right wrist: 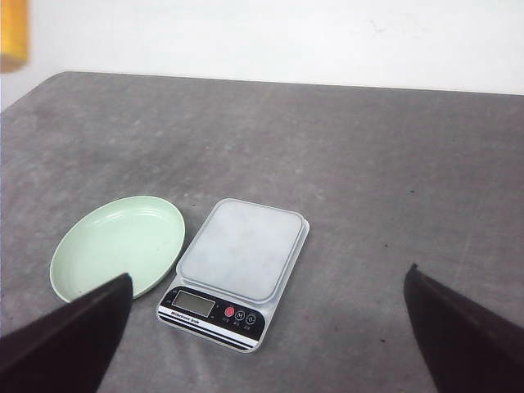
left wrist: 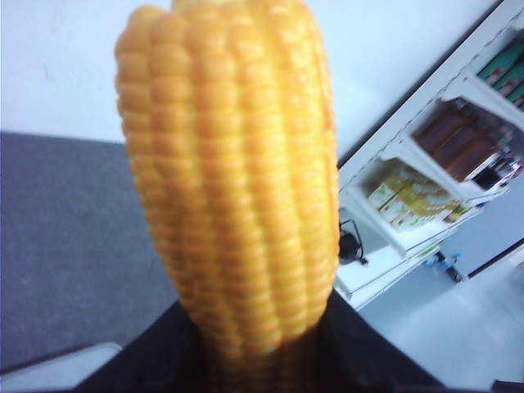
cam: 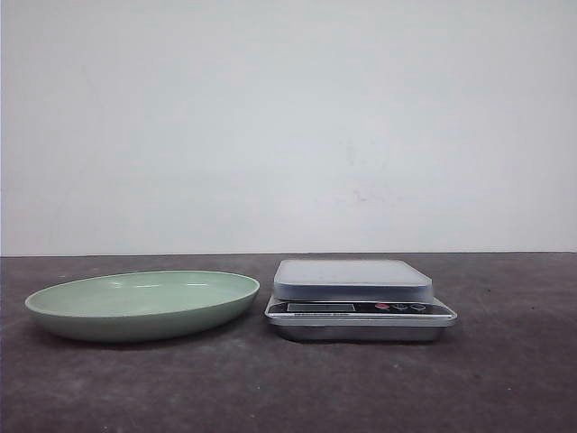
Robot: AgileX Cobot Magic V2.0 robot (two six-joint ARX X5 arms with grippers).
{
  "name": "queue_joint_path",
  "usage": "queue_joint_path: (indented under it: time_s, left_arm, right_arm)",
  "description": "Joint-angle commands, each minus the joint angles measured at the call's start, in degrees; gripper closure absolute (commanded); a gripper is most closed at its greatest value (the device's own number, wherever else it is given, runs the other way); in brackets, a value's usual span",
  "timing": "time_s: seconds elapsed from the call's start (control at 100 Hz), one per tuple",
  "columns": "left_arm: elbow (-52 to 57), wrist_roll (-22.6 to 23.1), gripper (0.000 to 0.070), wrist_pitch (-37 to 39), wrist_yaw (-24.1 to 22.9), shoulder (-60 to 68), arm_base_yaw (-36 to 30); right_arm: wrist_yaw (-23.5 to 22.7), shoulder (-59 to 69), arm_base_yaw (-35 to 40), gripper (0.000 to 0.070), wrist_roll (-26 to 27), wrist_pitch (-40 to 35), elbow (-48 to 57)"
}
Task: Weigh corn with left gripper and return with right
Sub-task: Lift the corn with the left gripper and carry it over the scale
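The corn [left wrist: 233,172], a yellow-orange cob with ribbed kernel rows, fills the left wrist view. My left gripper [left wrist: 260,364] is shut on its lower end, with the black fingers [left wrist: 139,368] on both sides. It hangs high above the table and is out of the front view. A yellow piece of the corn [right wrist: 12,34] shows at the edge of the right wrist view. My right gripper [right wrist: 268,275] is open wide and empty, high above the scale [right wrist: 237,270]. The scale [cam: 359,298] and the green plate [cam: 142,304] both stand bare.
The plate [right wrist: 119,244] lies just left of the scale on the dark grey table [cam: 505,379]. A white wall rises behind the table. White shelves [left wrist: 442,155] with boxes stand off the table's side in the left wrist view.
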Motion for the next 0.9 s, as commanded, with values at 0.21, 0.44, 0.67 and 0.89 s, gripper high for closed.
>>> queue_joint_path:
  time_s: [0.21,0.44,0.67,0.89]
  left_arm:
    - [4.6,-1.0,0.0689,-10.1,-1.7,15.3,-2.5]
    - [4.6,-1.1,0.0689,-13.5,-3.2,26.4,-4.3]
    - [4.6,-5.5,0.0689,-12.9,-3.4,34.4,-5.7]
    - [4.7,-6.0,0.0689,-12.2,-3.3,38.1,-6.7]
  right_arm:
    - [0.0,0.3,0.2,0.0029,0.4,0.6,0.5]
    - [-0.2,0.3,0.2,0.0029,0.4,-0.4,0.5]
    - [-0.2,0.3,0.2,0.0029,0.2,-3.1,0.5]
    - [-0.1,0.3,0.2,0.0029,0.0,-3.3,0.5]
